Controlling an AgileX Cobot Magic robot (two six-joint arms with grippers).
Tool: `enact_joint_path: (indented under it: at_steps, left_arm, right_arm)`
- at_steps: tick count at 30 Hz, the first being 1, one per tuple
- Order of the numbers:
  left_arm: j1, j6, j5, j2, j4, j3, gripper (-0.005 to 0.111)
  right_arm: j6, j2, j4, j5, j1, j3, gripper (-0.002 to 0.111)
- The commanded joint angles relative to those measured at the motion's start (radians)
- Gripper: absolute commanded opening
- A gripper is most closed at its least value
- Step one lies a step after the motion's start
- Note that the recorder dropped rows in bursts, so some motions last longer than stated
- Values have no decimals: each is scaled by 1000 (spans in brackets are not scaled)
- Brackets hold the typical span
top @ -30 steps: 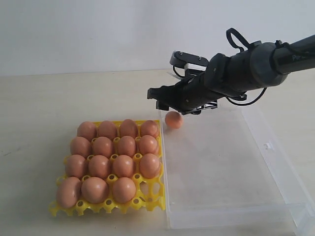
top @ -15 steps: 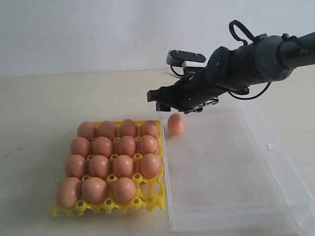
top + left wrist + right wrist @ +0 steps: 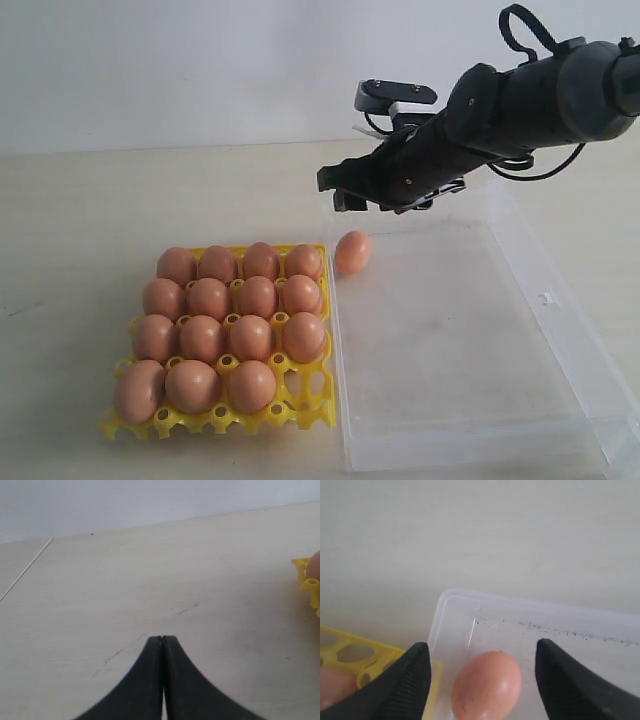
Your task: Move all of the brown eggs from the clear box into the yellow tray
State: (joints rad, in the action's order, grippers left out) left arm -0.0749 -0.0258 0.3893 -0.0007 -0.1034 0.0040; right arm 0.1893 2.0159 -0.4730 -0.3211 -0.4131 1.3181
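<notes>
Your right arm (image 3: 530, 100) reaches in from the upper right of the exterior view, sloping down toward centre frame, and your right gripper (image 3: 335, 190) hangs with its jaws spread wide. Your left gripper (image 3: 162, 645) appears only in its wrist view, dark fingers (image 3: 145, 680) pressed together.

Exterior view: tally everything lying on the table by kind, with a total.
Brown eggs: 16 (15 in the tray, 1 in the box)
Yellow tray: 1
Clear box: 1
Total: 18
</notes>
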Motion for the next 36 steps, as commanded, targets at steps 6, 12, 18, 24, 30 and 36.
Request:
enact_joint_path:
  at_steps: [6, 12, 18, 24, 30, 36]
  left_arm:
    - [5, 2, -9, 1, 0, -4, 0]
    - [5, 2, -9, 1, 0, -4, 0]
    - [5, 2, -9, 1, 0, -4, 0]
    - [5, 2, -9, 1, 0, -4, 0]
    - [5, 2, -9, 1, 0, -4, 0]
    - [5, 2, -9, 1, 0, -4, 0]
  right_arm:
    - [-66, 62, -32, 21, 6, -5, 59]
    - [-70, 96, -128, 64, 6, -5, 59]
    - [-84, 125, -173, 82, 6, -5, 59]
    - [-85, 162, -225, 89, 6, -5, 59]
    - [-85, 180, -252, 96, 6, -5, 59]
    - [-85, 184, -253, 91, 6, -5, 52]
